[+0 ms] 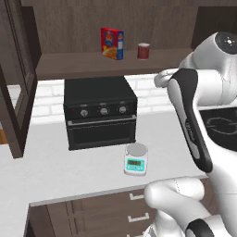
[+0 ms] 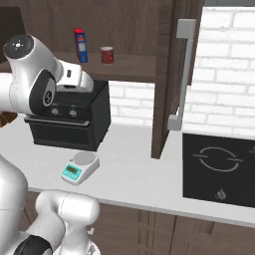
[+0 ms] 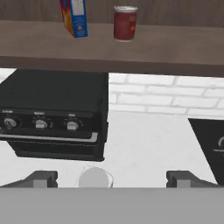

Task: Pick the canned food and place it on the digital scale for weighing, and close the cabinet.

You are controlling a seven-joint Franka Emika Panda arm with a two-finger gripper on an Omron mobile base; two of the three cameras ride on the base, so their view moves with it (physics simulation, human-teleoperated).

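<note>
fingers (image 3: 43, 178) spread apart, empty | digital scale (image 1: 136, 159) on counter | canned food (image 1: 143, 51) on open cabinet (image 2: 167, 74) shelf

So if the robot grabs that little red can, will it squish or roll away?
Probably no squishing: the canned food looks like a stiff cylinder. Standing upright on the cabinet shelf, it likely stays put, but knocked sideways it could roll.

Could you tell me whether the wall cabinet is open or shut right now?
Open. The cabinet shelf is exposed, with the can and the box uncovered, and its door swung out over the counter.
</note>
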